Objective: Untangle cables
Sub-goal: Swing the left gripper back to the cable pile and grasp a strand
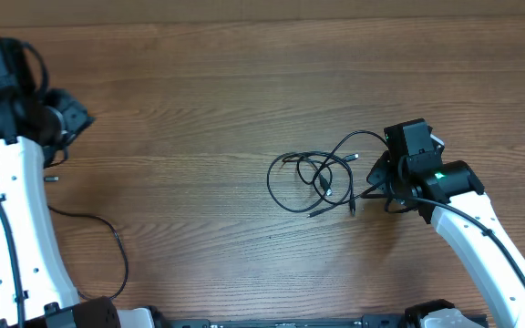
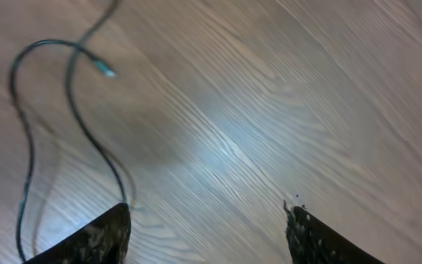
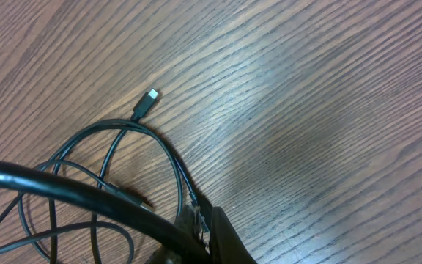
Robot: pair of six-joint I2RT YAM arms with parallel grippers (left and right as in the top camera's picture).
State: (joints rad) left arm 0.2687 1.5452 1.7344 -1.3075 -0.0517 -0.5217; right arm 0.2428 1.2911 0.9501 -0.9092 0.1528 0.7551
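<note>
A tangle of thin black cables (image 1: 315,178) lies right of the table's middle, in loops with small plug ends. My right gripper (image 1: 374,182) is at the tangle's right edge. In the right wrist view it (image 3: 202,217) is shut on the end of one cable (image 3: 184,182), and a silver-tipped plug (image 3: 150,97) lies free beyond the loops. A separate black cable (image 1: 108,228) trails along the left side, its silver tip (image 1: 51,179) just below my left gripper (image 1: 62,129). In the left wrist view this gripper (image 2: 207,224) is open over bare wood, with that cable (image 2: 79,121) off to its left.
The held black cable crosses the lower left of the right wrist view, in front of the loops. Both white arm links (image 1: 16,237) (image 1: 490,246) reach in from the near edge. The wooden tabletop (image 1: 244,82) stretches across the back.
</note>
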